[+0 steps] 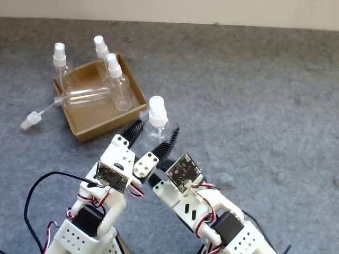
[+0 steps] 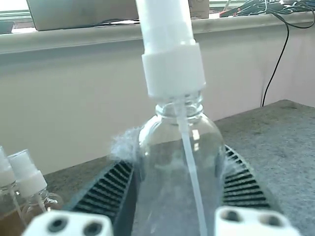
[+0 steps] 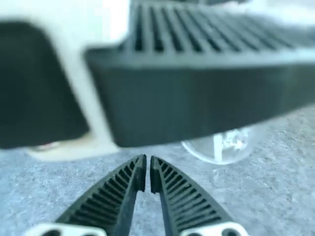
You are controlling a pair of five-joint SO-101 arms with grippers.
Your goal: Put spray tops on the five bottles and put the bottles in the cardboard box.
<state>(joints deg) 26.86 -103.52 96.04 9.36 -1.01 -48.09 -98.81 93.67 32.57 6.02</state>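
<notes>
Grey table (image 1: 254,106), matte and felt-like.

Cardboard box (image 1: 85,132) sat far left on it, open side up.

Left gripper (image 1: 158,126) was clamped on the held bottle (image 2: 172,162), one ribbed finger on each side of the glass. The bottle's long axis was vertical, white spray top (image 1: 158,108) pointing up. It was held in the air outside the box, just off the near right corner.

Right gripper (image 3: 147,162) sat low beside that bottle's base, fingers pressed together on nothing.

Three upright bottles (image 1: 114,69), capped, stood at the box's far side.

Lying bottle (image 1: 82,97) lay on its side in the box, long axis across it, neck toward the left wall.

Loose spray top (image 1: 30,120) lay on the table past that wall. Its dip tube ran toward the neck, possibly with the end inside.
</notes>
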